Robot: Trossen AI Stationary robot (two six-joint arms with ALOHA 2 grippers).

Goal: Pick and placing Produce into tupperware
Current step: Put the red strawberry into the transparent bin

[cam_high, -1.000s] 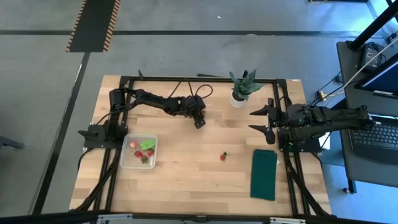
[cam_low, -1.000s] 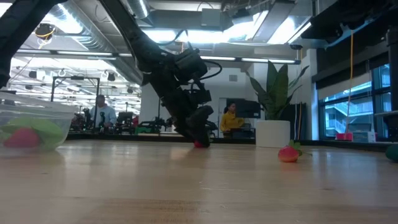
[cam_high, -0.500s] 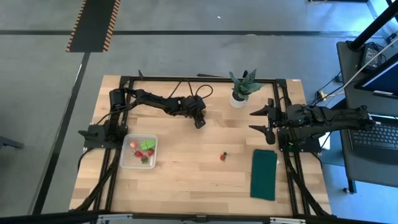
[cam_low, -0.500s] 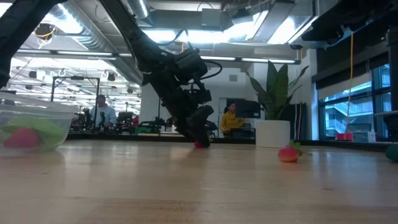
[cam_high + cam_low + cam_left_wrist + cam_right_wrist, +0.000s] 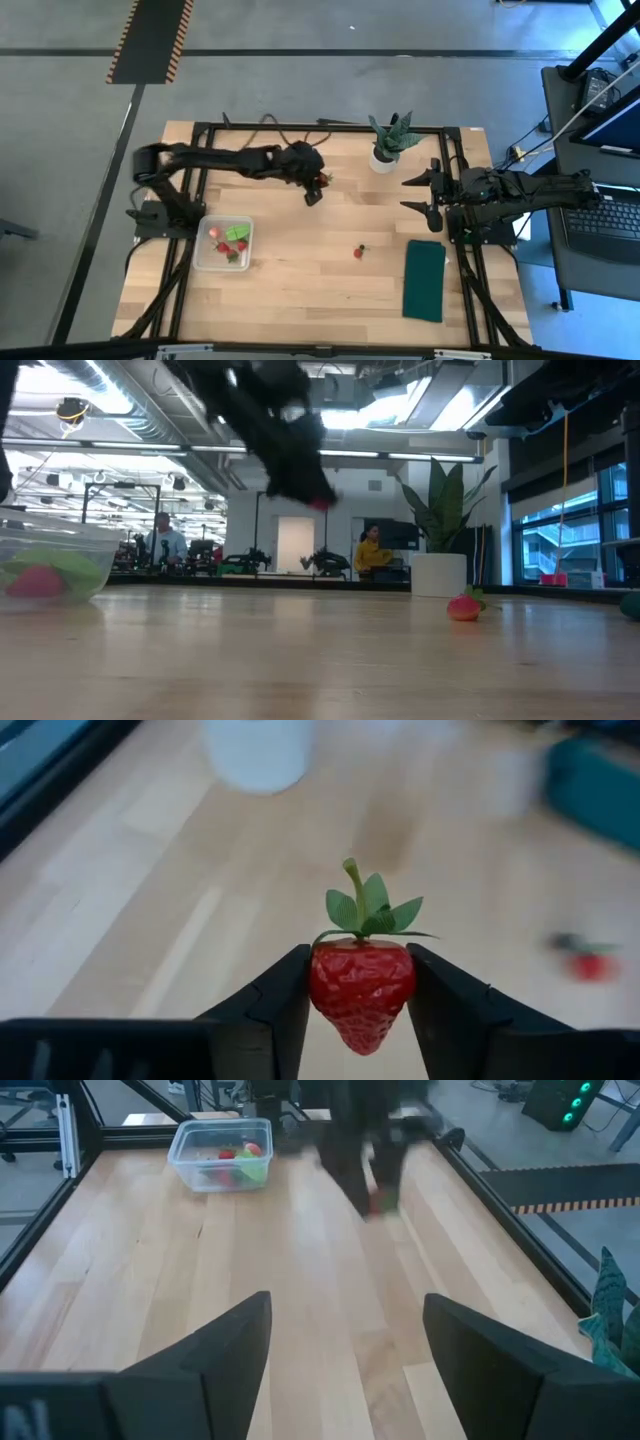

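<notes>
A potted plant (image 5: 388, 140) in a white pot stands at the far edge of the wooden tabletop (image 5: 300, 280), just beside the spot where the left arm works. A dark green cloth (image 5: 425, 280) lies flat toward the right side, below the right end effector (image 5: 418, 193), which waits at the right edge with its fingers spread wide apart. In the room beyond the tabletop, two seated people show far off. No writing can be read on anything.

The left end effector (image 5: 362, 995) is raised above the tabletop near the far middle, its two dark fingers clamped on a strawberry (image 5: 361, 988): glossy red, pointed end down, with a green leafy top and a short stem standing up. A second strawberry (image 5: 358, 252) lies alone on the bare wood between the container and the cloth. The clear container (image 5: 223, 243) sits near the left edge, well apart from the raised fruit, holding several red pieces and one light green leafy piece.
</notes>
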